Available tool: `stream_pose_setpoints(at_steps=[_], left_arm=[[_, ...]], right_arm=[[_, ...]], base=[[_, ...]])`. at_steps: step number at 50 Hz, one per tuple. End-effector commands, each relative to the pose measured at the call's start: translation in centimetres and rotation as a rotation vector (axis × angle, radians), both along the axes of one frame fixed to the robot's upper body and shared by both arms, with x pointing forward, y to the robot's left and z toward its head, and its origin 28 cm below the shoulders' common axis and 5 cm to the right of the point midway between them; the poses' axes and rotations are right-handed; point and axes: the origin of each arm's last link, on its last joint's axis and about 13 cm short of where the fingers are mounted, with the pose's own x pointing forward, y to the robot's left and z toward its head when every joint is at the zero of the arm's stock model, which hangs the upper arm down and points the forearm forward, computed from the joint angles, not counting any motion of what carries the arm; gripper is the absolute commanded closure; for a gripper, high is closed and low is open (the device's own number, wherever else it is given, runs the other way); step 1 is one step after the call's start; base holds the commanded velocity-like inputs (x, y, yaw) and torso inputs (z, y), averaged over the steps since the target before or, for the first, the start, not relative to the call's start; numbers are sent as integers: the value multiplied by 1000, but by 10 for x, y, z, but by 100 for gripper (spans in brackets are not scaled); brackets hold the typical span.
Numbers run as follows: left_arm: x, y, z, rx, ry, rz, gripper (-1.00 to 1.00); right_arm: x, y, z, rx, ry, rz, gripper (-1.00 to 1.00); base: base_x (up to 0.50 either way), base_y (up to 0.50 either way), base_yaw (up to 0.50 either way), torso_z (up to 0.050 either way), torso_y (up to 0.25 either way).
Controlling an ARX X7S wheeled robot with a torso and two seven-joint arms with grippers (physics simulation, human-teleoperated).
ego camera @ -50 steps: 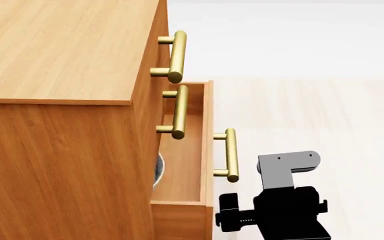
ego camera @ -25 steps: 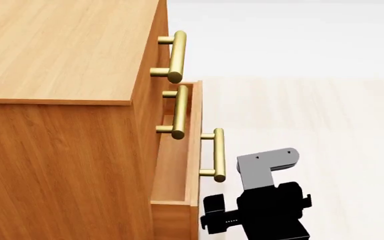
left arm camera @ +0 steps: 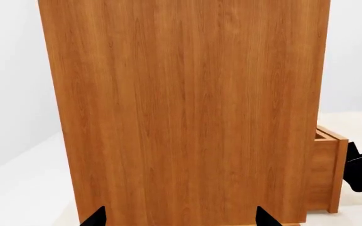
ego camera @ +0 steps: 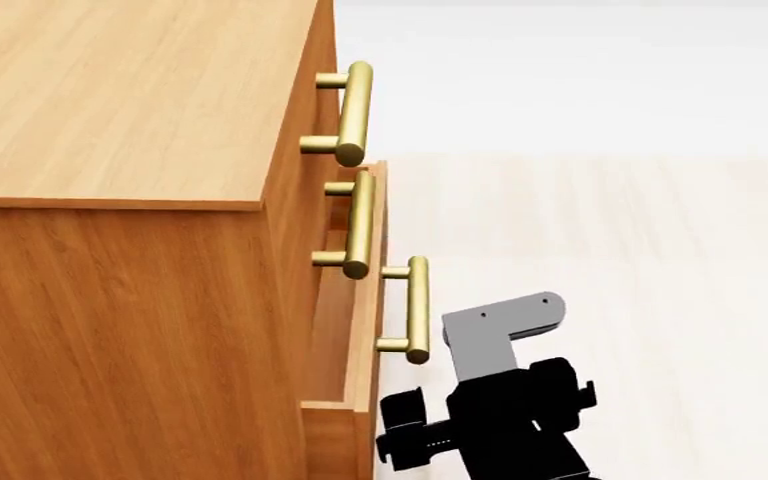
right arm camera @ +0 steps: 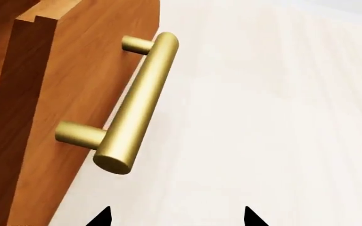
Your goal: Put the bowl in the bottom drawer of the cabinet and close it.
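Since the earlier frames, the bottom drawer point(ego camera: 357, 330) has slid most of the way into the cabinet point(ego camera: 131, 200), leaving a narrow gap, and the right gripper point(ego camera: 404, 440) has followed its brass handle point(ego camera: 415, 310) inward; the bowl is now out of sight, presumably inside the drawer. Both the right gripper and the left gripper point(left arm camera: 179, 219) show spread fingertips holding nothing. The drawer is rigid and apparently slides freely, so press squarely on its front or handle; the middle handle point(ego camera: 357, 225) overhangs above, and nothing else obstructs.
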Motion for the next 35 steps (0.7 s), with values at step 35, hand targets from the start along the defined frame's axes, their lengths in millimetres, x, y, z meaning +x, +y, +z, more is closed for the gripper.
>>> stream_pose_setpoints(at_steps=[35], left_arm=[[1,0,-1,-4,0,0,-100]], right_arm=[[5,35,0,28,-4,129,-100]], base=[[0,0,0,0,0]])
